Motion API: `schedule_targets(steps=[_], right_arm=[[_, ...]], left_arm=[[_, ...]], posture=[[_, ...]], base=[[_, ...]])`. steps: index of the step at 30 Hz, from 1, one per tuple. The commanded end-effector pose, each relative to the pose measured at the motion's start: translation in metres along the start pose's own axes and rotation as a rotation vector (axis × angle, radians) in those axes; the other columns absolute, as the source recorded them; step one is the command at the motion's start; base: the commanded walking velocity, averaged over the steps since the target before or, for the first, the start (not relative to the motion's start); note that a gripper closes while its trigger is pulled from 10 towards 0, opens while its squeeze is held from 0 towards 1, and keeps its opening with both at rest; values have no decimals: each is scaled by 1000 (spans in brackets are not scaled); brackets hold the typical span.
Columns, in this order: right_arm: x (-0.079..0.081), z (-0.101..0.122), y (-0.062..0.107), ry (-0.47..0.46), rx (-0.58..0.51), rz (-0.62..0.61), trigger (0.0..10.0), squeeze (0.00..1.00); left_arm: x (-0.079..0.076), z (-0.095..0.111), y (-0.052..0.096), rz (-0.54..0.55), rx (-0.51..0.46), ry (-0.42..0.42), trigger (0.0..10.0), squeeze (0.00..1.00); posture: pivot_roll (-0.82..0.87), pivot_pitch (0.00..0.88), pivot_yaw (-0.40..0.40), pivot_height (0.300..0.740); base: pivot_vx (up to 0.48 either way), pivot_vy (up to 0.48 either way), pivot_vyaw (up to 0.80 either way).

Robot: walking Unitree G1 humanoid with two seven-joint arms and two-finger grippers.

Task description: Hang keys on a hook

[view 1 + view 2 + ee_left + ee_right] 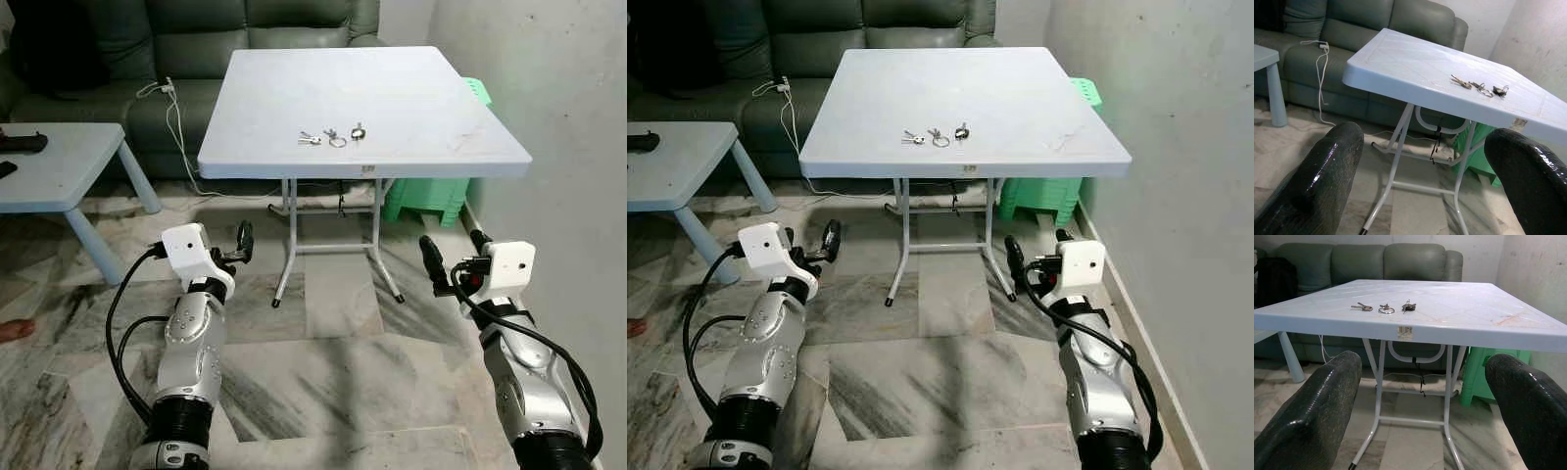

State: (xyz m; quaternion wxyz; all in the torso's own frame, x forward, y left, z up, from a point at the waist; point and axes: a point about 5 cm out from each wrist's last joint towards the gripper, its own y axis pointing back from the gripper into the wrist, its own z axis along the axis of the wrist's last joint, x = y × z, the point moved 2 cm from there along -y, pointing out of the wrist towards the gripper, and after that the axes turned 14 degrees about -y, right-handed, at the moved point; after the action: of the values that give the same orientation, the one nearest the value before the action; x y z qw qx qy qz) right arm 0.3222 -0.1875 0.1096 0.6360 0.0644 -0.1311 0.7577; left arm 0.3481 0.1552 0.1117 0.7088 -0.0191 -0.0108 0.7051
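Left of the folding table (421, 117), we see a low pale side table (59, 162) and a dark green sofa (196, 39) behind it, with a white cable (176, 122) trailing down the sofa front. Our left gripper (242, 242) hangs a little higher than the folding table's near edge, well short of it, fingers (1322, 181) spread wide and holding nothing. On the folding table, close to its near edge and about midway along it, lie the keys (331, 136): a flat key at the left end, a ring in the middle, a darker small piece at the right. The bunch is strung out in a line, its long axis roughly parallel to that near edge, the flat key's tip pointing away to the left. Under the table's right side stands a green stool (426, 201). Our right gripper (451, 257) also sits a little higher than the near edge, fingers (1528, 406) wide apart and empty.

We judge the step in hand to be the reach for the keys. To do it well, we should step closer first, then come down over the ring and close across the line of the bunch, so the ring stays free for a hook; we cannot make out a hook.
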Motion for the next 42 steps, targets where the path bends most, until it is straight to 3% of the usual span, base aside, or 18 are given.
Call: schedule_targets(steps=[1,26,42], right_arm=[[0,2,-1,0,1,1,10000,0],[0,3,-2,5,1,4,10000,0],[-1,4,-3,10,2,7,10000,0]], left_arm=[[2,4,0,4,-19,-11,10000,0],[3,6,-2,13,-23,-6,10000,0],[3,6,-2,18,-27,6,10000,0]], posture=[[-37,0,-41,740],[-38,0,-44,740],[-40,0,-47,740]], base=[[262,0,0],[294,0,0],[303,270,0]])
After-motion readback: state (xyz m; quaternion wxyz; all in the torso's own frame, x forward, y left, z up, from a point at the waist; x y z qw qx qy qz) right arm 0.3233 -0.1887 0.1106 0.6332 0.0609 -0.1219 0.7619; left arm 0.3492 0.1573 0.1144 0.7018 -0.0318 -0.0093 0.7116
